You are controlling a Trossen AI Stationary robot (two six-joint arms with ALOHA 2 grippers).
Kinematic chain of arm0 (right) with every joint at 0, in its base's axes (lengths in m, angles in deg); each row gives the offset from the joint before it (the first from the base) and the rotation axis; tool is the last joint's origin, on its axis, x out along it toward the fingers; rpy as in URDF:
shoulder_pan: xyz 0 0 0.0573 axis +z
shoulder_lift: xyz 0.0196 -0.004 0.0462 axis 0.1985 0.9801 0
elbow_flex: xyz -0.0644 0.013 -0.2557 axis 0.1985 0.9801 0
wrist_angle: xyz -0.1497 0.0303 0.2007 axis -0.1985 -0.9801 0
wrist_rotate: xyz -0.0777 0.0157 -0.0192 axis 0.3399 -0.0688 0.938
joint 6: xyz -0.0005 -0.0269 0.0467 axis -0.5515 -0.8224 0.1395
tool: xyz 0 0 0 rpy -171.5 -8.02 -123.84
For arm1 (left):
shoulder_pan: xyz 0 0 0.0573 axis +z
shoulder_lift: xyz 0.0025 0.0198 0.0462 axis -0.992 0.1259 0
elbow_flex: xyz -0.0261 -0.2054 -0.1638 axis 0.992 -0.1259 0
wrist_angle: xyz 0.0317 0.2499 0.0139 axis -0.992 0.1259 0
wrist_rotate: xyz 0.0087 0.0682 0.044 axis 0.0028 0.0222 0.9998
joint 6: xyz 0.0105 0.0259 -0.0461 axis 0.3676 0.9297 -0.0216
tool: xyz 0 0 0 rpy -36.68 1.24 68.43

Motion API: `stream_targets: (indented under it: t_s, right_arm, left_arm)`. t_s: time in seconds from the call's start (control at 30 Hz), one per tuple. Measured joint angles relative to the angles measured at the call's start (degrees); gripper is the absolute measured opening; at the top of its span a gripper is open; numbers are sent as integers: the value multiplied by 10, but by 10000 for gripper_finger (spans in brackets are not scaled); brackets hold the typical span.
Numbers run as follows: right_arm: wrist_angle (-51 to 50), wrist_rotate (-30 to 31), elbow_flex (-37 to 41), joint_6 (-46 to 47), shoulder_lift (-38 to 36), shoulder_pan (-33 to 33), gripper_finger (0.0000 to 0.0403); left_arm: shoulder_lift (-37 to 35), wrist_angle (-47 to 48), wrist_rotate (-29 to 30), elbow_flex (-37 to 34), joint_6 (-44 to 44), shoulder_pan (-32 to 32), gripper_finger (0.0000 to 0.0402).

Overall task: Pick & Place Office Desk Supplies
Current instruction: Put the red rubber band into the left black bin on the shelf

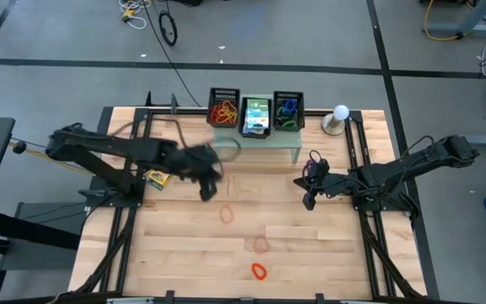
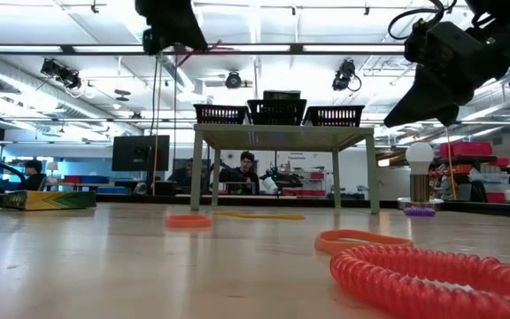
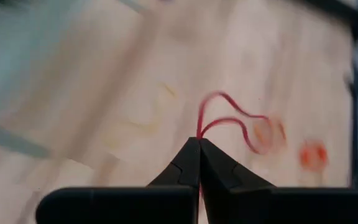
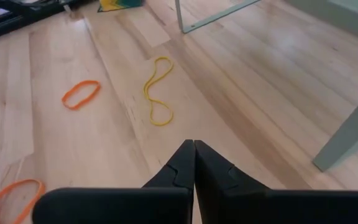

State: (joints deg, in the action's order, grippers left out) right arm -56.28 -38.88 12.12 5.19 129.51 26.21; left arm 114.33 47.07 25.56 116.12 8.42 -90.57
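The left gripper [image 3: 198, 146] is above the table [image 1: 175, 253], a little to 9 o'clock from the table centre, and its fingers are clenched on a thin red rubber band [image 3: 232, 121], which hangs out from the closed tips as a loop. In the low view this gripper [image 2: 173, 35] is high over the wood with the red band [image 2: 204, 49] sticking out beside it. The right gripper [image 4: 194, 149] waits at about 3 o'clock of the table, also lifted, with its fingers pressed together and nothing between them. On the table near it lie a yellow rubber band [image 4: 156, 90] and two orange rubber bands [image 4: 81, 93], the second [image 4: 14, 198] closer to the near edge. A coiled red-orange loop [image 1: 259, 271] lies at 6 o'clock. At 12 o'clock the pale green stand [image 1: 256, 139] carries three black baskets [image 1: 223, 108], and a small printed box [image 1: 156, 177] lies at 9 o'clock under the left arm. The white ball-topped object [image 1: 338, 118] stands at about 1 o'clock.
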Motion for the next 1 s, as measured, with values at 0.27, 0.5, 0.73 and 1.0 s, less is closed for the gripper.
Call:
stream_targets:
  t_s: [0.27,0.5,0.73,1.0]
  right_arm:
    - [0,14,0,28,0,0,7]
    - [4,16,0,34,0,0,7]
    - [5,25,0,43,0,0,7]
    - [5,29,0,45,0,0,7]
  left_arm:
    - [-53,0,150,54,-107,91,3]
    - [-12,-34,176,135,-7,208,3]
    - [36,-37,104,143,38,334,3]
    - [123,-75,54,143,58,384,3]
